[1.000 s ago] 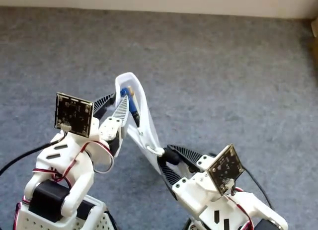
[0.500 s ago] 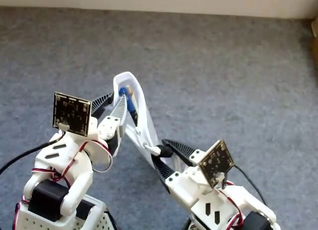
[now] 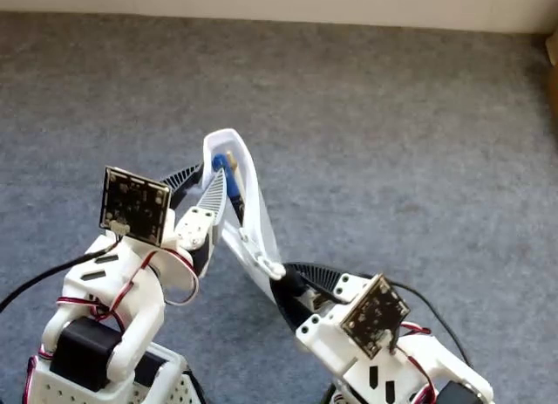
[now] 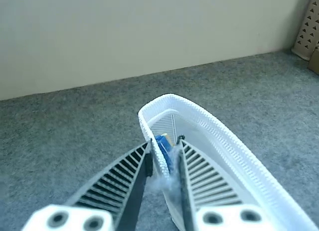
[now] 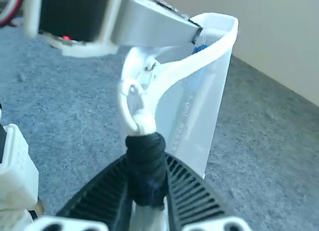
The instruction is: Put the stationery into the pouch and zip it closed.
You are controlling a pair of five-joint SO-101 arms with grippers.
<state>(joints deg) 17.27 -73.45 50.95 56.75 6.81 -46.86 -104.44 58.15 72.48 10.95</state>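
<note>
Pouch, seen from above, spans from left gripper to right gripper, blue pen in its open end. Left wrist: that gripper pinches the rim beside the pen. Right wrist: its gripper clamps the zipper pull; best drawn straight along the teeth, fabric taut.

In pouch, blue item plainly visible at open end; looks like a pen. At pouch's 5 o'clock end, zip pull half buried in right gripper. Arm bases cut off at 6 o'clock.
</note>
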